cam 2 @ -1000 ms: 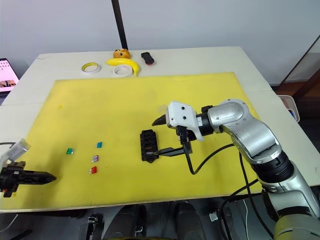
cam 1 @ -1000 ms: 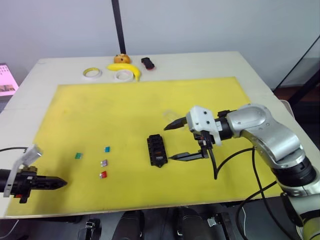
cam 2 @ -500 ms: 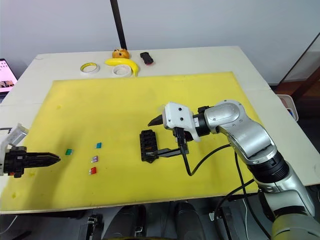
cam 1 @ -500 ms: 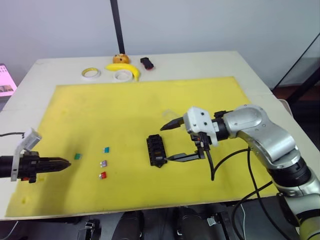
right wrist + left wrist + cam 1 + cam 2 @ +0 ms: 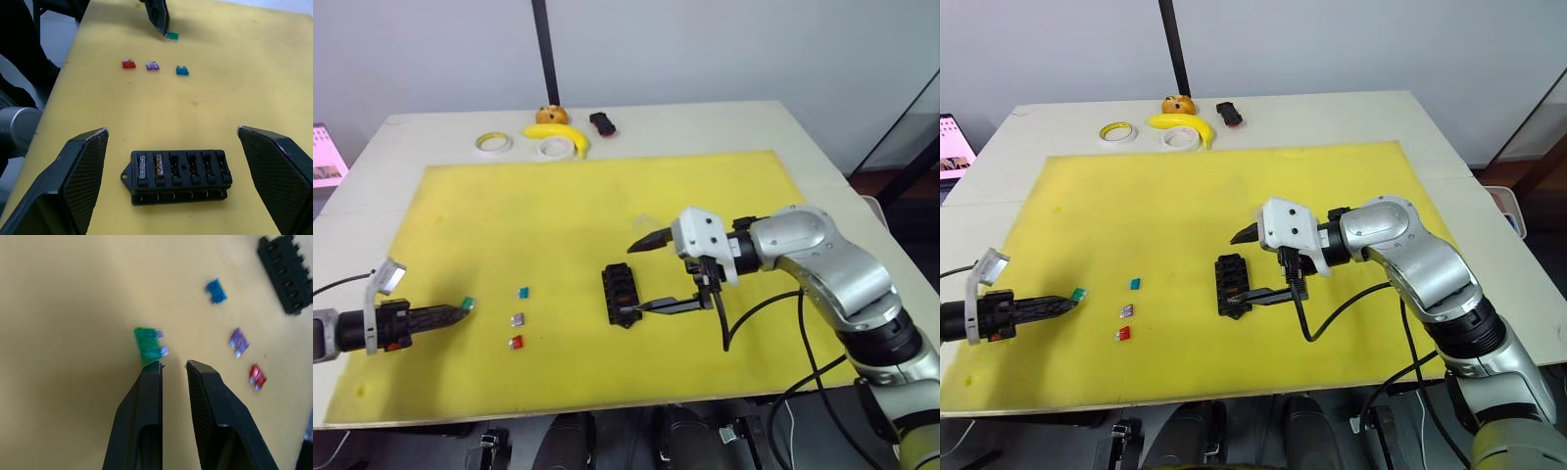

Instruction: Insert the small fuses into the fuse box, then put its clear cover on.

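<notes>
Fuse box (image 5: 178,176) sits mid-mat between our right gripper's (image 5: 642,274) wide-spread fingers; two fuses seated. Left gripper (image 5: 172,366), slightly parted, tips just beside green fuse (image 5: 149,343).

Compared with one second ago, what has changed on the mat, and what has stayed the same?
The left gripper has moved forward across the yellow mat and its tips now reach the green fuse, fingers slightly apart, not yet holding it. The right gripper shifted only slightly and stays wide open around the fuse box. The box and the blue fuse, purple fuse and red fuse lie as before.
</notes>
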